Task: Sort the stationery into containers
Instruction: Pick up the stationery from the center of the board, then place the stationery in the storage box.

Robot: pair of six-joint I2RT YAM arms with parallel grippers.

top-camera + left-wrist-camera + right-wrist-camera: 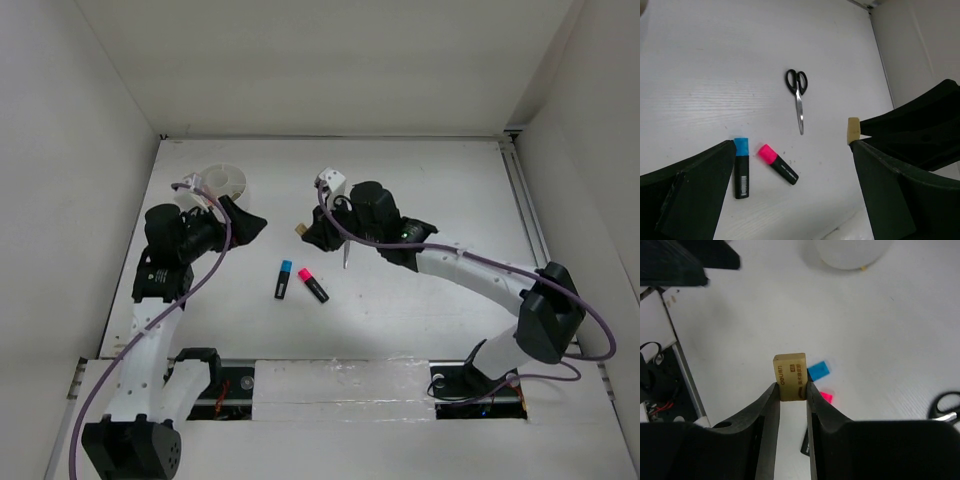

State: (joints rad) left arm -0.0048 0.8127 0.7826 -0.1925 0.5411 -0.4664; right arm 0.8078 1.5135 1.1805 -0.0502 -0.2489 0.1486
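My right gripper (790, 391) is shut on the tiny tan block (790, 375), which it holds off the table, its top sticking out above the fingertips. In the top view this block (300, 230) hangs mid-table, facing my left gripper (248, 225). My left gripper (790, 200) stands open with nothing between its fingers. Below lie the blue-capped highlighter (741, 167) and the pink-capped highlighter (778, 163), close together. The black-handled scissors (797, 95) lie flat beyond them, partly under my right arm in the top view. The white round bowl (220, 182) sits at the back left, behind my left gripper.
White walls enclose the table on the left, back and right. The bowl's rim (850, 252) shows at the top of the right wrist view. Cables and the arm bases run along the near edge (350, 385).
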